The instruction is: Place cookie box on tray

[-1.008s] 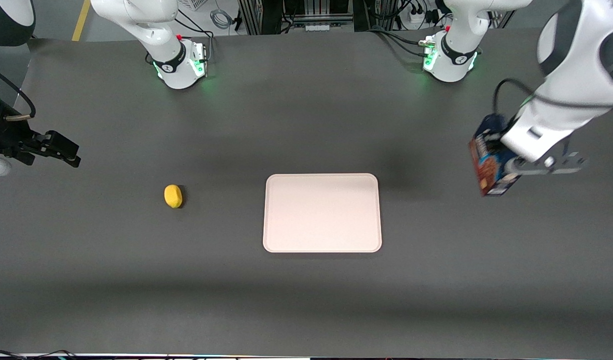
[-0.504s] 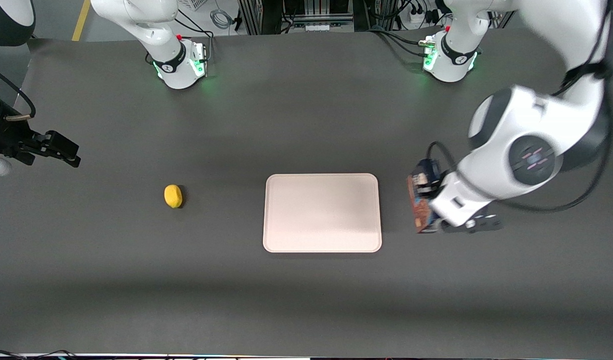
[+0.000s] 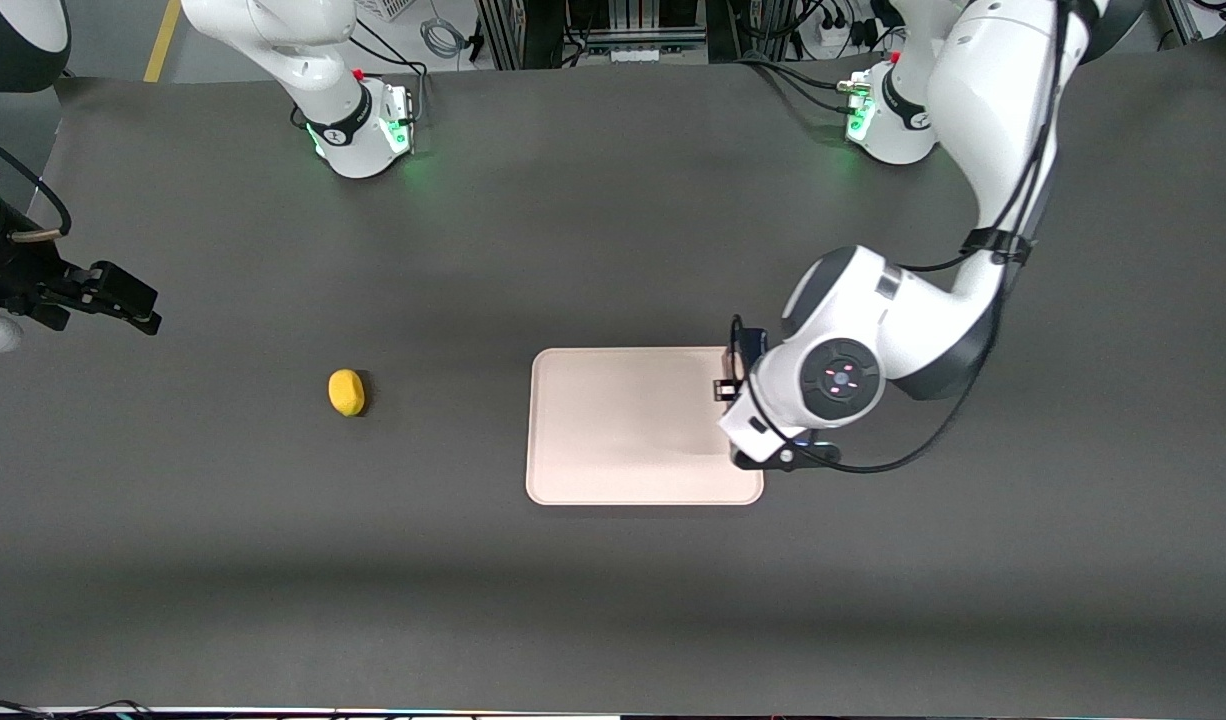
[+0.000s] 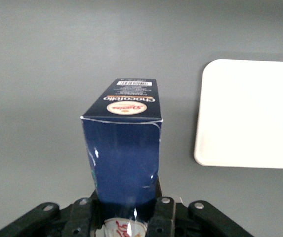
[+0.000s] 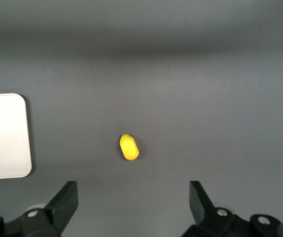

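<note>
The work surface was a dark grey mat covering the whole table (image 3: 593, 600), with the arm bases and cabling at the edge farthest from the front camera.

The cookie box (image 4: 124, 143) was off the table and carried in the air. In the left wrist view its navy body rose straight out from between the fingers, the printed end panel with the round logo facing the camera. The gripper (image 4: 125, 217) was closed on the box's lower end, one finger against each broad face; the grip appeared square and the carton showed no crushing. In the front view the gripper (image 3: 748, 400) was largely masked by the wrist, and only a sliver of the box (image 3: 752, 343) showed above it.

The tray (image 3: 633, 425) lay flat near the middle of the table with nothing on it. The wrist stood over the tray's edge nearest the working arm's end. The wrist view showed the box's far end over bare mat, with the tray (image 4: 250, 113) beside it.

Assessment: pickup complete, transport nearly complete. Outstanding: bring the box fully over the tray, lower it, release, withdraw.

A small yellow object (image 3: 346, 391) lay on the mat toward the parked arm's end, well apart from the tray and not involved.
</note>
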You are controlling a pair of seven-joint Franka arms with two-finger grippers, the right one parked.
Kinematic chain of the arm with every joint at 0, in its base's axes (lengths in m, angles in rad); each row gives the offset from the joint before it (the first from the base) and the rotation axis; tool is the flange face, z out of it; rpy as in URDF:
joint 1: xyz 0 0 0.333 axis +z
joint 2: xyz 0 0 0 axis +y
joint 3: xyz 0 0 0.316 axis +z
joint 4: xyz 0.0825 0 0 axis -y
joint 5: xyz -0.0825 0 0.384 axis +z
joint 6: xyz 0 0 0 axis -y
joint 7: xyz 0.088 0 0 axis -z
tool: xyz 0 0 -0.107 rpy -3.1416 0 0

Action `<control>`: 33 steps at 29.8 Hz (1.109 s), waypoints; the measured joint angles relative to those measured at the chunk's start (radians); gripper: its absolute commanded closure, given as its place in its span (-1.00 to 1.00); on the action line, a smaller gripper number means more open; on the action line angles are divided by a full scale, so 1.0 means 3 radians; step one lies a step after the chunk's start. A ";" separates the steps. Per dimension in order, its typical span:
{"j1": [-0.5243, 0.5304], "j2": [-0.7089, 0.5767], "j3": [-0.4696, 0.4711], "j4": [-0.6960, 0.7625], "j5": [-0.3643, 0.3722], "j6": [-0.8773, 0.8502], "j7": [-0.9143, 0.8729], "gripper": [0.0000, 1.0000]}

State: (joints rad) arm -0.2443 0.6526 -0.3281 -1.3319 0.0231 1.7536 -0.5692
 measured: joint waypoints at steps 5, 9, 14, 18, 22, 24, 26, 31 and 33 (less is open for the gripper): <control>-0.0055 0.0056 0.0001 0.0015 0.0014 0.0137 -0.0008 0.25; -0.0056 0.0108 0.0004 0.0017 0.0076 0.0261 -0.0008 0.25; -0.0079 0.0207 0.0004 0.0016 0.0136 0.0355 -0.0008 0.25; -0.0111 0.0275 0.0004 0.0016 0.0175 0.0410 -0.0008 0.24; -0.0141 0.0317 0.0004 0.0016 0.0222 0.0432 -0.0008 0.10; -0.0152 0.0329 0.0004 0.0016 0.0239 0.0434 -0.0008 -0.21; -0.0159 0.0335 0.0004 0.0016 0.0251 0.0436 -0.0008 -0.41; -0.0162 0.0342 0.0006 0.0016 0.0262 0.0446 -0.0008 -1.00; -0.0162 0.0342 0.0009 0.0016 0.0263 0.0454 -0.0008 -1.00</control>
State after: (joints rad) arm -0.2928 0.7552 -0.3254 -1.3270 0.1020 1.8896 -0.5717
